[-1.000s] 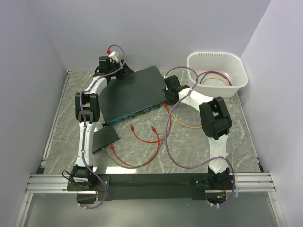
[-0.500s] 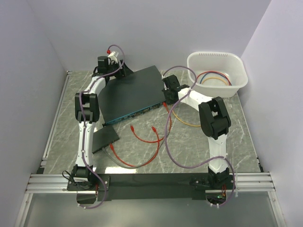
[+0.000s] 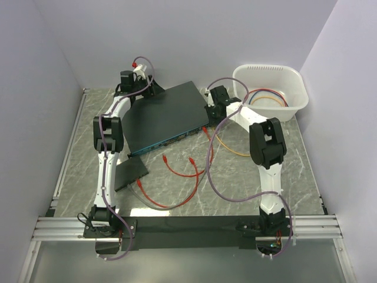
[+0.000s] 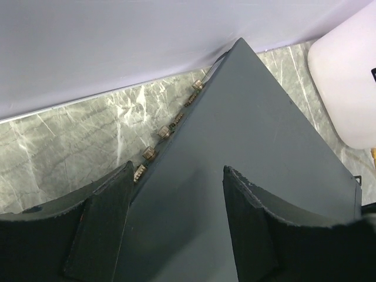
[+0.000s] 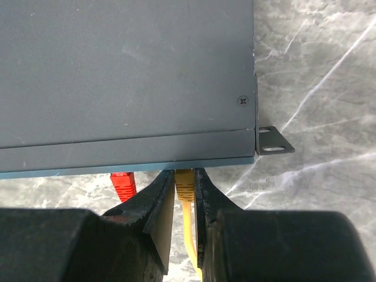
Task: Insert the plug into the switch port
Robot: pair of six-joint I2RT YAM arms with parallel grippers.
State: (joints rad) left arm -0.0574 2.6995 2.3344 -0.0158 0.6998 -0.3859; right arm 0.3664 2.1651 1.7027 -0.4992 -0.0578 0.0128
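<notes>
Two claws are placed at the switch (image 3: 165, 118), which lies flat on the desk (image 3: 306, 171) with its teal front edge turned toward the arms. The yellow plug (image 5: 184, 183) is pinched between the closed jaws of the right claw (image 5: 184, 179), right at that front edge near its right end, just beside a red plug (image 5: 123, 184). Whether the yellow plug is fully seated in a port cannot be told. The left claw (image 4: 176, 170) is held open over the rear edge of the switch, and nothing is gripped by it.

The plug is judged to be small, light and stiff, with smooth plastic sides. It is best taken on its body just behind the nose, so that its line can be controlled. Its yellow cable (image 3: 227, 150) is judged soft and springy, so a sideways tug may be expected from it. The switch is probably heavy enough to stay put, though it may slide on the smooth marble if pushed hard.

One container is seen: a white tub (image 3: 266, 114) at the right rear, in which coiled cables (image 3: 268, 97) of blue, yellow and red are kept.
</notes>
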